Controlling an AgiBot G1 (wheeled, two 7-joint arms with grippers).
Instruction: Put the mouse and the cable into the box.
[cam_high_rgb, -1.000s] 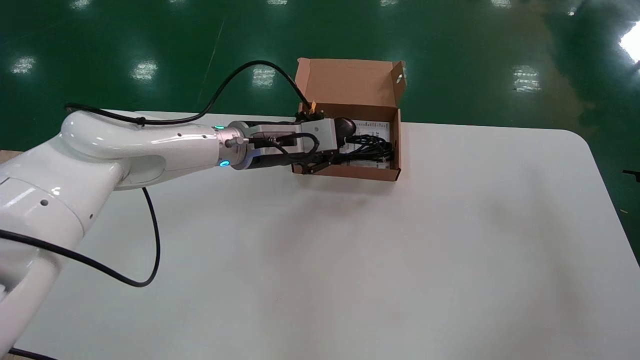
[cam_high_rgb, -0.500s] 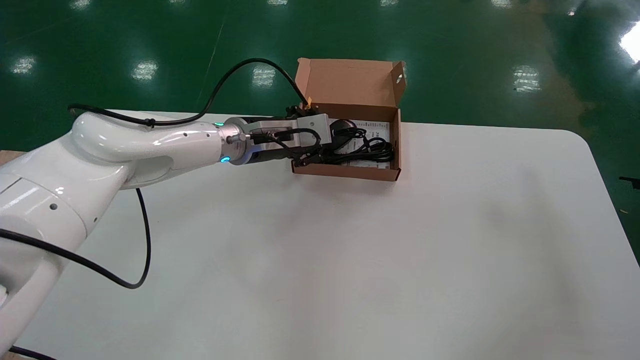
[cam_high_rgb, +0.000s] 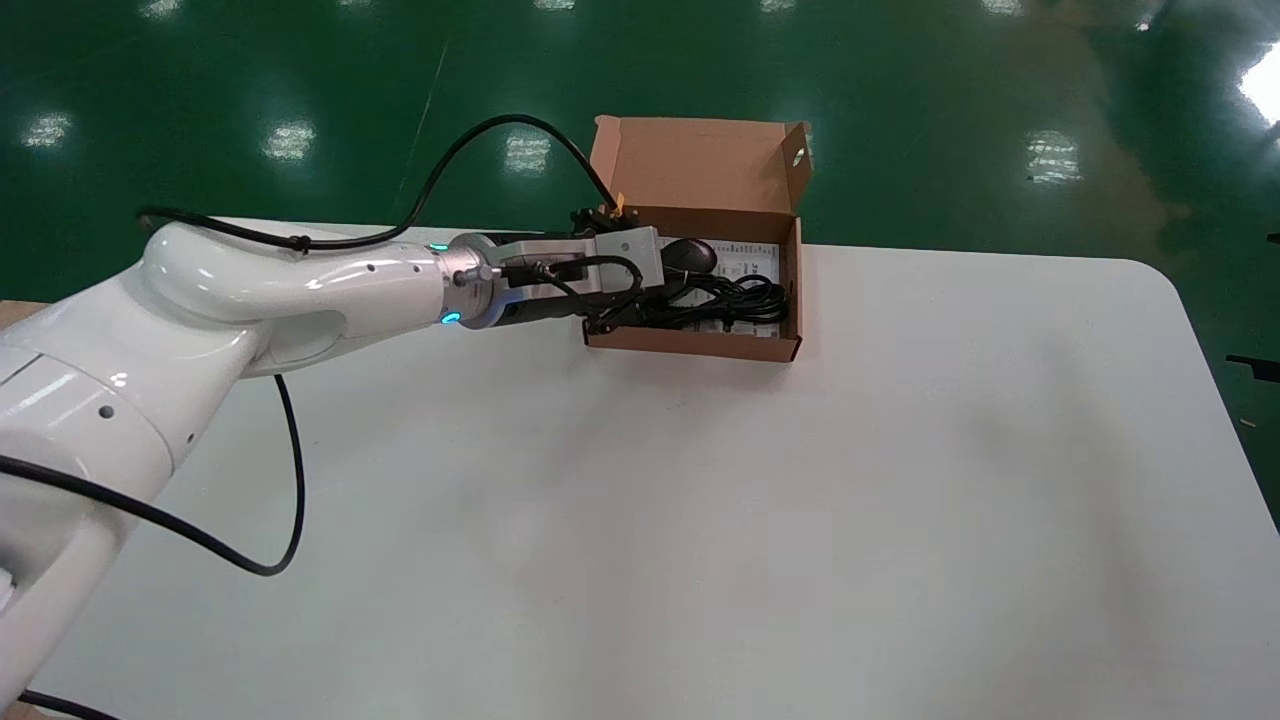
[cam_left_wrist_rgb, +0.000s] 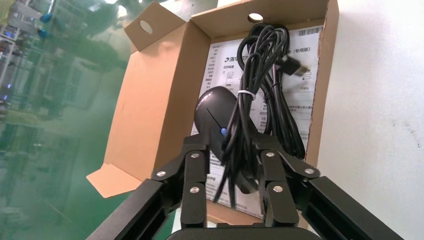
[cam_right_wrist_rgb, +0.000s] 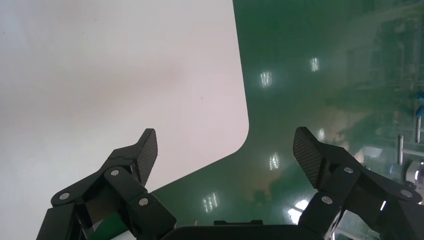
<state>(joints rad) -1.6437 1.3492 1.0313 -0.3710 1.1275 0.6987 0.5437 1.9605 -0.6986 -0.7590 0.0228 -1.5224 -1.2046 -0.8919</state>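
Note:
An open brown cardboard box (cam_high_rgb: 700, 345) stands at the table's far edge, lid flap upright. Inside it a black mouse (cam_high_rgb: 690, 255) lies on a printed leaflet, with the bundled black cable (cam_high_rgb: 740, 298) beside and partly over it. My left gripper (cam_high_rgb: 652, 300) reaches into the box's left end. In the left wrist view its fingers (cam_left_wrist_rgb: 196, 155) are opening on both sides of the cable (cam_left_wrist_rgb: 265, 65), which drapes across the mouse (cam_left_wrist_rgb: 212, 112) inside the box (cam_left_wrist_rgb: 150, 100). My right gripper (cam_right_wrist_rgb: 225, 150) is open and holds nothing, off by the table's corner.
The white table (cam_high_rgb: 700, 520) spreads wide in front of the box. Green floor lies beyond its rounded right corner (cam_right_wrist_rgb: 240, 135). My left arm's own black cable (cam_high_rgb: 470, 150) arcs above the box's left side.
My left gripper has drawn back a little toward the box's left wall. The cable shifted with it, and the mouse stayed in the box.

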